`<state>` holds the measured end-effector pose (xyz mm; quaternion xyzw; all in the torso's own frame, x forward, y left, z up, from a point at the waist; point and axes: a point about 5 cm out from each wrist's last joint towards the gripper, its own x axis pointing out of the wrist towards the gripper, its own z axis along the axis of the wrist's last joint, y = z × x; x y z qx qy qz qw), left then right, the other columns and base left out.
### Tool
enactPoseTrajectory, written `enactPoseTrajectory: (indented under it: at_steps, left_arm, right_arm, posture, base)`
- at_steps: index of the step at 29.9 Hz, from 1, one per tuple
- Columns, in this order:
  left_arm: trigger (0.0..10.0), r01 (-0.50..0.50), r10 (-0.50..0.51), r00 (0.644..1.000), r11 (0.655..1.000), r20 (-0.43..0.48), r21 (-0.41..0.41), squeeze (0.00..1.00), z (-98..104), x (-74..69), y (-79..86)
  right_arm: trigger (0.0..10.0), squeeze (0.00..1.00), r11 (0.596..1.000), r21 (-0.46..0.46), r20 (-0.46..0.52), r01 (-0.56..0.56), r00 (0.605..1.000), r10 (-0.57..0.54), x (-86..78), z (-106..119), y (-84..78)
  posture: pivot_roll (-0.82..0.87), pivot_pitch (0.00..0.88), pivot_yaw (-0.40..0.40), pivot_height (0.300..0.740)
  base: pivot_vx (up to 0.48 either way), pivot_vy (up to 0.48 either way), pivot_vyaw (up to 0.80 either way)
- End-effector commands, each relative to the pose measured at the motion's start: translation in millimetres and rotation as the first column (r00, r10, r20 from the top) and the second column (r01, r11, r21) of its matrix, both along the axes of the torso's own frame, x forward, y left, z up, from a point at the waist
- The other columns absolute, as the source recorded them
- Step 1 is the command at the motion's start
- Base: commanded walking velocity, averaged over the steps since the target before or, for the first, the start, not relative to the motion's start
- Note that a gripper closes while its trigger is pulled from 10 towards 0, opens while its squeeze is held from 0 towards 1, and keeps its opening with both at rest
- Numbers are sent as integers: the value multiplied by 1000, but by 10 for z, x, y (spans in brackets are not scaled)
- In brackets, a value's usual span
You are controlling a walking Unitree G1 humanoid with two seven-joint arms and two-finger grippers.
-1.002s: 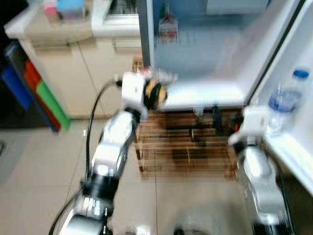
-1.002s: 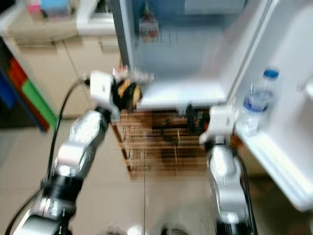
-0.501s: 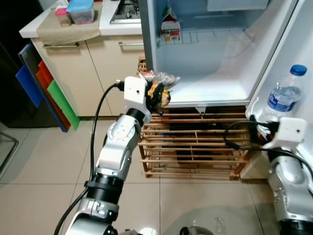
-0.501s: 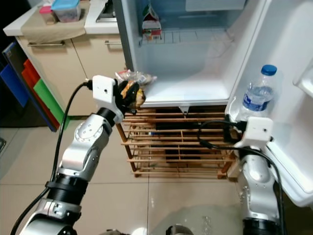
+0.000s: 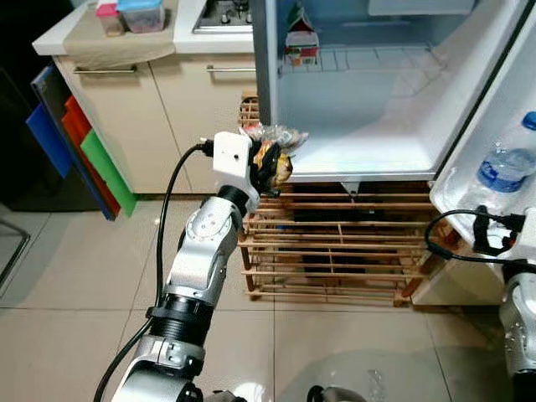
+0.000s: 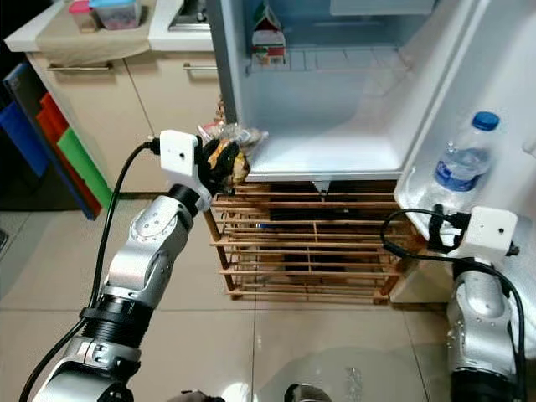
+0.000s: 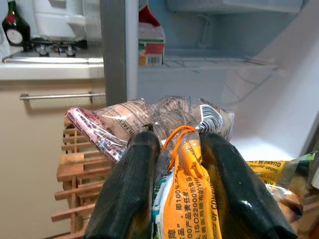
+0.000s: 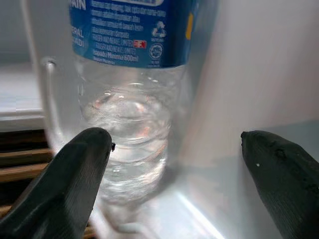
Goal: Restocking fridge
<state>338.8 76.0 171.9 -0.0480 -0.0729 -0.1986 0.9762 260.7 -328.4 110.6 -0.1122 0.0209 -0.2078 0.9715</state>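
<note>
Left gripper (image 7: pixel 172 149) clamping a crinkly plastic food packet (image 7: pixel 172 124) between both black fingers, carrying it at the front lip of the open fridge (image 5: pixel 368 126), above the wooden rack (image 5: pixel 331 243). Right gripper (image 8: pixel 174 164) hanging with fingers spread wide just before the water bottle (image 6: pixel 466 163) already standing in the door shelf (image 6: pixel 419 197), gripping nothing. Seemingly delivering the packet: next move likely needing a reach forward over the lip onto the bare fridge floor, below the wire shelf bearing the carton (image 5: pixel 300 42), then releasing.
</note>
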Motion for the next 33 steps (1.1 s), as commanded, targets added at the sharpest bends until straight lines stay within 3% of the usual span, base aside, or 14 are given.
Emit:
enactPoseTrajectory:
  at_steps: [1,5,8,10,11,12,15,18,20,27,33]
  left_arm:
    - [10000,-9,9,1000,1000,21,-8,0,41,18,10]
    - [10000,-11,11,1000,1000,21,-10,0,41,22,7]
    - [10000,-12,13,1000,1000,21,-11,0,42,24,6]
    - [10000,-14,14,1000,1000,21,-11,0,36,26,10]
    - [10000,-14,14,1000,1000,21,-11,0,36,26,10]
    - [10000,-10,11,1000,1000,18,-8,0,26,23,6]
    - [10000,2,-2,1000,1000,7,4,0,-1,19,-8]
    - [10000,96,-103,984,994,-143,-53,0,-135,12,-98]
    - [10000,107,-113,983,993,-144,-50,0,-143,10,-112]
    - [10000,121,-125,982,992,-142,-32,0,-156,32,-149]
    - [10000,108,-111,988,994,-107,-28,0,-60,75,-169]
  right_arm:
    - [10000,0,998,-44,22,46,999,-45,-21,72,-105]
    - [10000,0,994,-101,44,41,998,-36,-13,142,-119]
    - [10000,0,994,-105,76,10,997,-2,27,192,-14]
    - [10000,0,994,-94,116,-53,991,64,81,243,180]
    - [10000,0,994,-94,116,-53,991,64,81,243,180]
    - [10000,0,989,-105,142,-103,983,117,109,284,419]
    - [10000,0,981,-101,176,-165,968,181,97,332,718]
    - [10000,0,969,-89,208,-229,948,243,29,376,1018]
    - [10000,0,960,-46,213,-277,936,280,-8,361,1128]
    - [10000,0,956,-4,184,-292,940,288,-8,317,1106]
    - [10000,0,944,12,136,-330,936,326,-8,270,1182]
  posture:
    - [-242,51,59,740]
    - [-243,51,56,740]
    - [-244,53,55,740]
    - [-244,53,55,740]
    - [-244,53,55,740]
    - [-242,54,54,740]
    - [-240,55,51,740]
    - [-238,61,50,740]
    - [-243,63,50,740]
    - [-250,62,50,740]
    - [-251,64,45,740]
  base:
    - [0,0,0]
    - [0,0,0]
    - [0,0,0]
    - [0,0,0]
    - [0,0,0]
    - [0,0,0]
    - [0,0,0]
    - [0,0,0]
    - [0,0,0]
    - [0,0,0]
    - [0,0,-736]
